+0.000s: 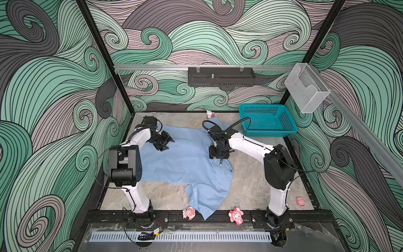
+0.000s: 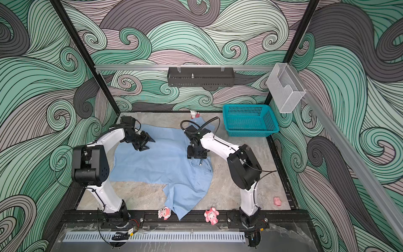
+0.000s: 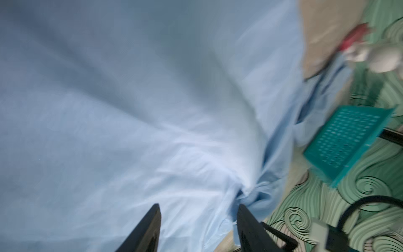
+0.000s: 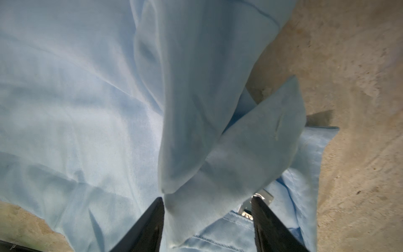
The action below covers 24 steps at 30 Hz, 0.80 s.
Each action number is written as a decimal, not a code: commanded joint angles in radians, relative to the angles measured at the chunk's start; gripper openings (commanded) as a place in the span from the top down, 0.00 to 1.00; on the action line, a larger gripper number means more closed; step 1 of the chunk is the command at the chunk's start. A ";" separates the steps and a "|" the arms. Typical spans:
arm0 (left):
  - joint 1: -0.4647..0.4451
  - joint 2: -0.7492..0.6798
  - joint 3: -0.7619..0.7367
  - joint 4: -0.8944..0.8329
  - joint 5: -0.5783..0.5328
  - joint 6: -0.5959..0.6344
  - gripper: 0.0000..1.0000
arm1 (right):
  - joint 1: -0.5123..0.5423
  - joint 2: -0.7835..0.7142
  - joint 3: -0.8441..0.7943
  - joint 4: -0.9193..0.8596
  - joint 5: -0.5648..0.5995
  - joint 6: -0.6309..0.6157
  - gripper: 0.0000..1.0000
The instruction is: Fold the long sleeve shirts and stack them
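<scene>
A single light blue long sleeve shirt [image 1: 187, 161] [image 2: 165, 161] lies spread and rumpled across the table, one part trailing over the front rail. My left gripper [image 1: 169, 144] [image 2: 151, 145] hovers over the shirt's far left part. In the left wrist view the left gripper [image 3: 198, 206] is open, with blurred cloth [image 3: 130, 109] beyond its fingers. My right gripper [image 1: 219, 157] [image 2: 197, 156] points down over the shirt's right side. In the right wrist view the right gripper [image 4: 207, 198] is open, and a sleeve cuff [image 4: 250, 141] lies loose between the fingers, above the collar label [image 4: 265, 195].
A teal basket [image 1: 267, 120] stands at the back right of the table [image 1: 250, 187]. Small pink toys [image 1: 189, 213] [image 1: 236, 215] sit on the front rail, another [image 1: 300, 201] at the right edge. A white toy [image 1: 209, 114] stands by the back wall.
</scene>
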 commanded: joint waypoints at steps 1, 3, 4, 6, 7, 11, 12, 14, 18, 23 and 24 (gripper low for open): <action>0.026 -0.038 -0.018 -0.054 -0.050 0.065 0.42 | -0.028 0.000 -0.004 0.018 -0.033 0.048 0.36; 0.030 -0.039 -0.026 -0.064 -0.054 0.080 0.42 | -0.050 -0.007 -0.024 0.050 -0.057 0.071 0.36; 0.030 -0.035 -0.027 -0.072 -0.058 0.088 0.42 | -0.061 -0.013 -0.034 0.070 -0.067 0.085 0.36; 0.031 -0.031 -0.034 -0.081 -0.069 0.097 0.42 | -0.081 -0.028 -0.058 0.103 -0.086 0.112 0.35; 0.031 -0.032 -0.042 -0.081 -0.075 0.100 0.42 | -0.090 -0.040 -0.083 0.131 -0.093 0.130 0.35; 0.036 -0.035 -0.062 -0.093 -0.098 0.115 0.43 | -0.135 -0.084 -0.178 0.247 -0.148 0.211 0.34; 0.038 -0.035 -0.066 -0.094 -0.101 0.119 0.44 | -0.144 -0.089 -0.196 0.273 -0.162 0.223 0.34; 0.043 -0.039 -0.075 -0.096 -0.111 0.124 0.45 | -0.156 -0.089 -0.218 0.308 -0.189 0.250 0.35; 0.051 -0.040 -0.082 -0.099 -0.115 0.127 0.46 | -0.169 -0.097 -0.246 0.369 -0.207 0.279 0.40; 0.061 -0.032 -0.075 -0.116 -0.141 0.131 0.55 | -0.211 -0.106 -0.245 0.405 -0.201 0.286 0.77; 0.064 -0.028 -0.068 -0.129 -0.159 0.137 0.57 | -0.226 -0.119 -0.245 0.398 -0.186 0.278 0.87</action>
